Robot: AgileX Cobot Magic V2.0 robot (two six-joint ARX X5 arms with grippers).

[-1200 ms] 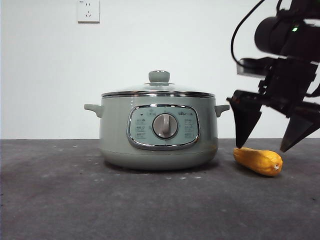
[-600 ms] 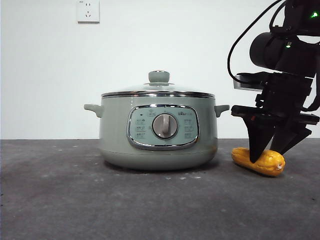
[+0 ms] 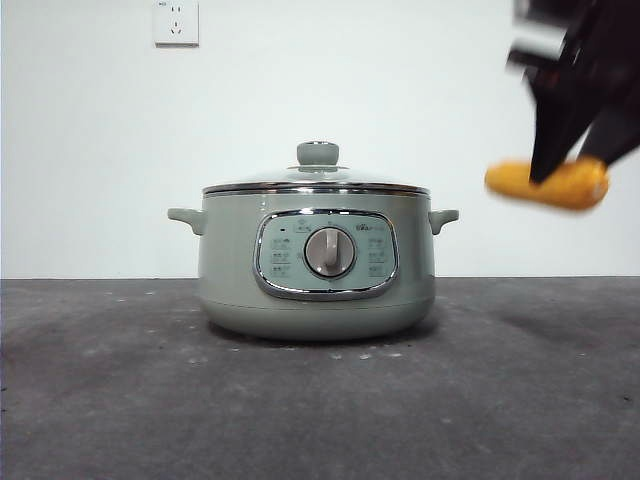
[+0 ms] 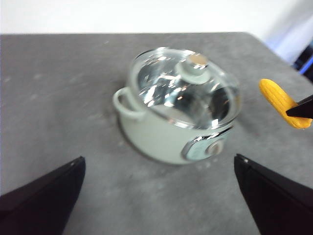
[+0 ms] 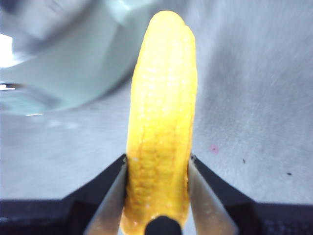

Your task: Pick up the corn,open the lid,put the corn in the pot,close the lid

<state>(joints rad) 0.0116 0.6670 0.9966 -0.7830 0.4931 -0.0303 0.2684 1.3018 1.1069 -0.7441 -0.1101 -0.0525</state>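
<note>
The corn (image 3: 548, 184) is held clamped in the right tool (image 5: 157, 169), clear of the worktop (image 3: 320, 400); next, the lid (image 3: 317, 178) must be lifted by the wide-open left tool (image 4: 156, 196).

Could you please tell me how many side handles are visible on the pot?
2: one handle on the pot's left side in the front view, the other handle on its right, below the raised corn.
</note>
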